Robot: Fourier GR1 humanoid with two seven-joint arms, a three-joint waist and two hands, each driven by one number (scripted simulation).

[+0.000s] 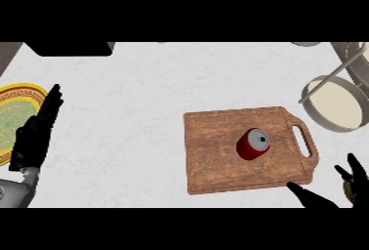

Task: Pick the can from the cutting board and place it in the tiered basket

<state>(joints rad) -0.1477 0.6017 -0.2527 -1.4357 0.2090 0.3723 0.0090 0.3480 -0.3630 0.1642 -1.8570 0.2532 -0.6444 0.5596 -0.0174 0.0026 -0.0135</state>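
Reaching is the step I judge to be in hand: the red can [253,143] stands upright near the middle of the wooden cutting board [216,161], untouched, and my right hand [317,197] is at the board's near right corner with its fingers spread wide and holding nothing. One fingertip lies just at the board's edge, close to the handle slot [305,141]; the can is apart from it, further in and to the left.

My left hand [37,134] rests open at the left edge, fingers straight and pointing up, just beside a yellow patterned plate [13,105]. It has no part in this step.

Next, I think, my right hand has to travel up and in over the board, come alongside the can, and curl round its body before lifting. The can is smooth and round, so I would want my thumb and fingers on opposite sides, low enough not to tip it.

The tiered basket [333,105] sits at the upper right, beyond the board's handle end, its round rim and grey uprights showing. The carry looks short.

The counter [144,88] is pale and marbled. A dark object [69,48] sits at its far left corner; what it is I cannot tell.
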